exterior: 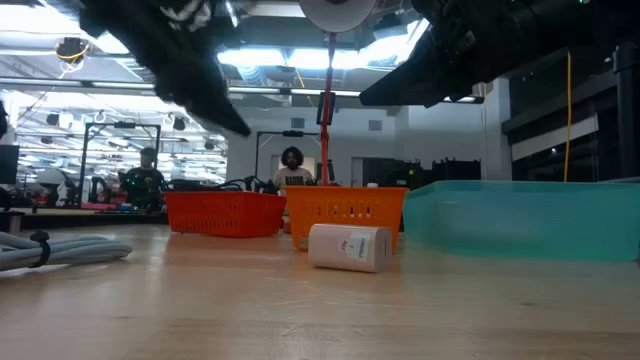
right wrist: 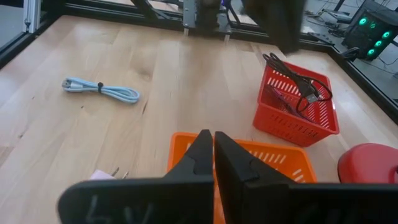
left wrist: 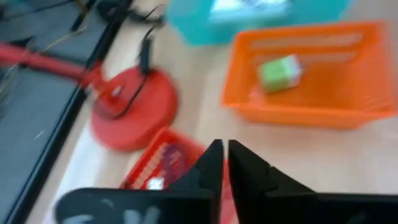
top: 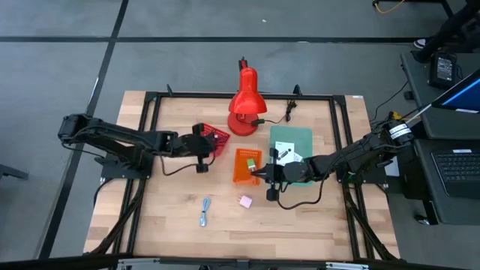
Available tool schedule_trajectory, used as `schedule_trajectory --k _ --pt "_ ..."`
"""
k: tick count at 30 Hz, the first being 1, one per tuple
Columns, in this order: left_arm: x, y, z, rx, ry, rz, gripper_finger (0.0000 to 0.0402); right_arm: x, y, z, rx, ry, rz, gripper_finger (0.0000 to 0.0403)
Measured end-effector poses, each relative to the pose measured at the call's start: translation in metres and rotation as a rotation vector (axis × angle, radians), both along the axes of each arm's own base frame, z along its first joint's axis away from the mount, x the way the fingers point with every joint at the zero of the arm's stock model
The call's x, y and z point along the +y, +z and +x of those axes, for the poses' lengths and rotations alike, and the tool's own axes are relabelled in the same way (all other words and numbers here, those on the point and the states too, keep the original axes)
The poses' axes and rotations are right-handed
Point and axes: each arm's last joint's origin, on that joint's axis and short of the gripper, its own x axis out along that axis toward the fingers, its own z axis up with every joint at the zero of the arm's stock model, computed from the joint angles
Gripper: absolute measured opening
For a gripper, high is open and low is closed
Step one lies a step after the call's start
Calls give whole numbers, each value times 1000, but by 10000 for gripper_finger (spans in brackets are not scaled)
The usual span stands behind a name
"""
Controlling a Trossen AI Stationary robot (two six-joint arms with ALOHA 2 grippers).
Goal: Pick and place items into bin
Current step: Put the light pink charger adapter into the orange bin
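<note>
While a green cube (left wrist: 279, 71) lay inside the orange bin (top: 245, 166) at the middle of the wooden worktop (top: 172, 217), both robot hands hung above the bins with their fingers pressed together and nothing between them. A dark cable (right wrist: 298, 81) was coiled in the red bin (top: 215, 141), which stood just left of the orange one in the overhead view, and something reddish showed beneath it through the mesh, too blurred to tell. White printed packets (top: 287, 155) rested in the teal bin (top: 296, 139) on the orange bin's right. Two items remained loose on the bare wood nearer the front edge: a pinkish-white cube (top: 244, 201) close in front of the orange bin, and a pale blue bundled cable (top: 205, 211) to its left, well apart from all three bins. From table height the cube (exterior: 348, 247) appeared as a white block lying before the orange and red bins. The left hand (top: 204, 142) was poised over the red bin's near edge; the right hand (top: 263, 173) was over the orange bin's right rim, its arm crossing above the teal bin. A red desk lamp (top: 244, 101) stood behind the bins, its round base (left wrist: 134, 109) close to the red bin. In the room beyond, a person (exterior: 291, 168) was seated at a far bench.
</note>
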Motion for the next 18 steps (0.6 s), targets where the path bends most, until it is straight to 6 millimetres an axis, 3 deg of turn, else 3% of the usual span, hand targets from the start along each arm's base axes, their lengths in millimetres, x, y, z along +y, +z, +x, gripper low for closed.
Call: schedule_trajectory --k 7,18 --pt "-37 15 -8 -61 -209 -82 2 0 0 0 0 0 1 0" --pt "-89 14 -16 -100 -352 -199 2 1 0 0 -13 -20 72 0"
